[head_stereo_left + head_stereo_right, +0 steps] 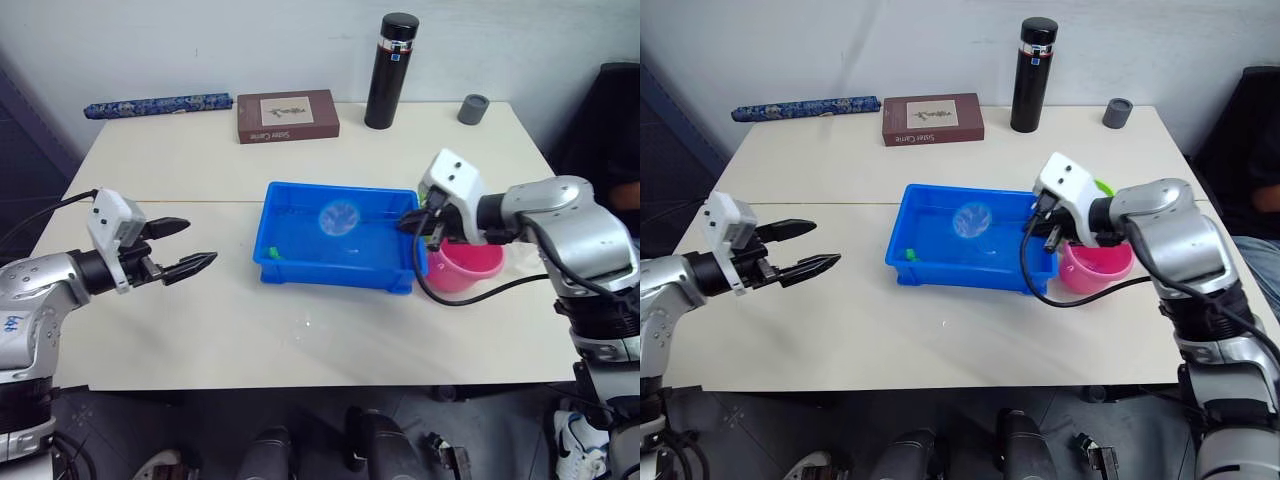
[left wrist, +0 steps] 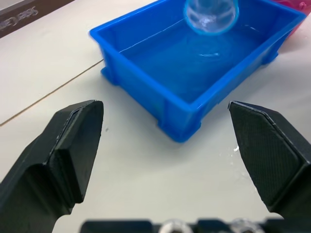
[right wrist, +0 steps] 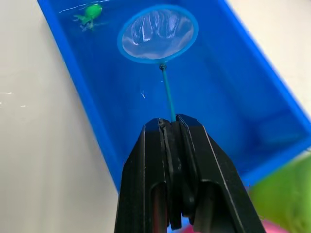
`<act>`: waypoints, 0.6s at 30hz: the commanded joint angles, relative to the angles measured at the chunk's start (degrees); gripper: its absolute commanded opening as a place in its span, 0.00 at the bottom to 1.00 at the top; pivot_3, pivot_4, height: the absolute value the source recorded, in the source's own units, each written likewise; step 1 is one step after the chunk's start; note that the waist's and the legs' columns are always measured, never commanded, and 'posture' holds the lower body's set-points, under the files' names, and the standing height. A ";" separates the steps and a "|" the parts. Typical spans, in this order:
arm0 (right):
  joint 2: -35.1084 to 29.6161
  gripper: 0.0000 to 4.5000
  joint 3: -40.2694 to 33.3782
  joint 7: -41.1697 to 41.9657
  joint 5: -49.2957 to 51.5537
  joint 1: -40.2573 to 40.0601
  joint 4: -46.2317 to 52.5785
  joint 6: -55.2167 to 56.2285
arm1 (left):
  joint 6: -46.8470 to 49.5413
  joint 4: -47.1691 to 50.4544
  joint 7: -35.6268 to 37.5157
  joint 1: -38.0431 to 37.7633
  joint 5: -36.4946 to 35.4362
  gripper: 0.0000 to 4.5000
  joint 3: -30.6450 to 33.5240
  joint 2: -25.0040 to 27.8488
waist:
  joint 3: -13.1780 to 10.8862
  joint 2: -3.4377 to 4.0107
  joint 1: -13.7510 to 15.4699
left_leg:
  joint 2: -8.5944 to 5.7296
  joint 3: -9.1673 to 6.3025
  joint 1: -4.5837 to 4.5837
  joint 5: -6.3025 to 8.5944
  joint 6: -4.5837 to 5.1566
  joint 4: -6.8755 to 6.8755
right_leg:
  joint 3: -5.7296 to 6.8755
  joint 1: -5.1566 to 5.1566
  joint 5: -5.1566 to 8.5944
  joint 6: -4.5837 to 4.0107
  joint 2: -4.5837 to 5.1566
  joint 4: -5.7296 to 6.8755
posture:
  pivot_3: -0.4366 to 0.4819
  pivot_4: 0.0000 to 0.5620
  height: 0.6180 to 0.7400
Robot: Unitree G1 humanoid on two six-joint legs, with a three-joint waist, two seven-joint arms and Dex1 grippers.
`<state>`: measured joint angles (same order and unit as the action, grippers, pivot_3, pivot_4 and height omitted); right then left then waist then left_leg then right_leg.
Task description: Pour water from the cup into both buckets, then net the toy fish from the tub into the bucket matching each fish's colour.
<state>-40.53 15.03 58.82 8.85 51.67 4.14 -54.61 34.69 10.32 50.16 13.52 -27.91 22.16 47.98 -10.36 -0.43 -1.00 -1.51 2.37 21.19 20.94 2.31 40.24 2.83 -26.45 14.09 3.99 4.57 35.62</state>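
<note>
while the right arm reaches over the tub, the scene reads as follows.
bench: pale bench (image 1: pixel 300 330) carrying everything.
tub: bright blue tub (image 1: pixel 338 240) near the middle of the bench, holding water.
net: net (image 3: pixel 157 34) with a light blue hoop held out over the tub's water, its thin handle running back into the right pincer.
right pincer: right pincer (image 3: pixel 171 127) closed tight on the net handle, at the tub's right end.
left pincer: left pincer (image 1: pixel 186 247) spread wide and holding nothing, hovering left of the tub, apart from it.
toy fish: one green fish (image 3: pixel 90 11) in the tub's near left corner.
buckets: pink bucket (image 1: pixel 466 268) just right of the tub, under the right arm; green bucket (image 1: pixel 1101 186) partly hidden behind that arm.
back edge: black flask (image 1: pixel 390 71), small grey cup (image 1: pixel 473 109), brown box (image 1: pixel 287 116), folded blue umbrella (image 1: pixel 158 105).
</note>
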 commanded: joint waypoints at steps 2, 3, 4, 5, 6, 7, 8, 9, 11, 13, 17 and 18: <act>2.27 0.00 5.59 -1.10 -2.42 2.62 -2.04 0.95 | 1.99 4.69 -1.23 -2.23 -1.59 0.99 2.36 1.57 | 0.00 0.00 0.13 | 0.00 -0.01 0.01 0.00 0.00 -0.01 | 0.02 -0.01 0.00 -0.01 0.00 0.01 | 0.48 0.27 1.00; 2.71 0.00 7.29 -1.28 -3.36 2.72 -2.34 1.98 | 2.26 5.06 -1.39 -2.42 -1.79 0.99 2.41 1.58 | 0.00 0.00 0.22 | -0.01 -0.03 0.01 0.00 0.00 -0.01 | 0.04 -0.01 0.00 -0.01 0.00 0.01 | 0.48 0.27 1.00; 3.24 0.00 8.57 -1.58 -3.98 2.79 -2.49 2.37 | 2.51 5.33 -1.54 -2.53 -2.02 0.99 2.50 1.61 | 0.00 0.00 0.23 | -0.02 -0.03 0.01 0.00 0.00 -0.01 | 0.04 -0.01 0.00 -0.01 0.00 0.00 | 0.48 0.27 1.00; 3.66 0.00 9.70 -1.85 -4.58 2.84 -2.56 2.49 | 2.69 5.47 -1.66 -2.52 -2.23 0.99 2.55 1.66 | 0.00 0.00 0.24 | -0.03 -0.03 0.02 0.00 0.00 -0.01 | 0.03 -0.01 0.00 -0.01 0.00 0.00 | 0.48 0.27 1.00; 4.02 0.00 10.85 -2.16 -5.40 2.81 -2.66 2.83 | 2.82 5.52 -1.79 -2.42 -2.32 0.99 2.45 1.70 | 0.00 0.00 0.23 | -0.03 -0.03 0.03 0.00 0.00 -0.01 | 0.04 -0.01 0.00 -0.01 0.00 -0.01 | 0.48 0.27 1.00; 4.44 0.00 11.72 -2.42 -5.90 2.78 -2.60 2.89 | 2.90 5.56 -1.89 -2.32 -2.38 0.99 2.29 1.74 | 0.00 0.00 0.20 | -0.04 -0.03 0.03 0.00 0.00 -0.01 | 0.04 -0.01 0.00 -0.01 0.01 -0.01 | 0.48 0.27 1.00; 4.86 0.00 12.77 -2.62 -6.61 2.73 -2.49 3.29 | 2.94 5.56 -1.94 -2.20 -2.43 0.99 2.13 1.78 | 0.00 0.00 0.17 | -0.05 -0.03 0.03 0.00 0.00 -0.01 | 0.04 -0.02 0.00 -0.01 0.00 -0.01 | 0.48 0.27 1.00; 5.39 0.00 13.45 -2.90 -7.07 2.72 -2.48 3.47 | 2.95 5.55 -1.97 -2.05 -2.45 0.99 1.94 1.80 | 0.00 0.00 0.14 | -0.04 -0.03 0.02 0.00 0.00 -0.01 | 0.04 -0.02 0.00 -0.01 0.00 0.00 | 0.48 0.27 1.00; 6.85 0.00 14.15 -3.59 -7.60 3.00 -2.71 3.09 | 3.06 5.43 -1.97 -1.70 -2.54 0.99 1.75 1.89 | 0.00 0.00 -0.06 | -0.04 -0.03 0.02 0.00 -0.01 -0.01 | 0.04 -0.02 0.00 -0.01 0.00 0.01 | 0.48 0.27 1.00; 9.10 0.00 14.54 -4.37 -7.83 3.40 -3.12 2.35 | 3.20 5.37 -2.00 -1.06 -2.60 0.99 1.36 1.93 | 0.01 -0.01 -0.33 | -0.04 -0.03 0.02 0.00 -0.01 -0.01 | 0.05 -0.02 0.00 -0.01 -0.01 0.01 | 0.48 0.27 1.00; 12.74 0.00 14.88 -5.61 -8.28 3.80 -3.20 1.00 | 3.56 5.68 -1.92 -0.76 -2.75 0.99 1.24 1.99 | 0.01 -0.01 -0.57 | -0.04 -0.03 0.02 0.00 -0.01 -0.02 | 0.07 -0.03 0.00 -0.01 -0.01 0.02 | 0.48 0.27 1.00; 13.45 0.00 14.86 -5.88 -8.25 3.88 -3.06 0.57 | 3.65 5.78 -1.92 -0.80 -2.79 0.99 1.30 2.02 | 0.01 -0.01 -0.66 | -0.04 -0.03 0.02 0.00 -0.01 -0.04 | 0.07 -0.03 0.00 -0.01 -0.01 0.02 | 0.48 0.27 1.00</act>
<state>-27.80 29.44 53.30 0.78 54.53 -0.09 -53.27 38.35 14.17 48.27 12.48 -29.36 22.34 49.02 -10.35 -0.44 -1.66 -1.55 2.34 21.21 20.94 2.29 40.20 2.89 -26.48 14.10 3.97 4.56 35.64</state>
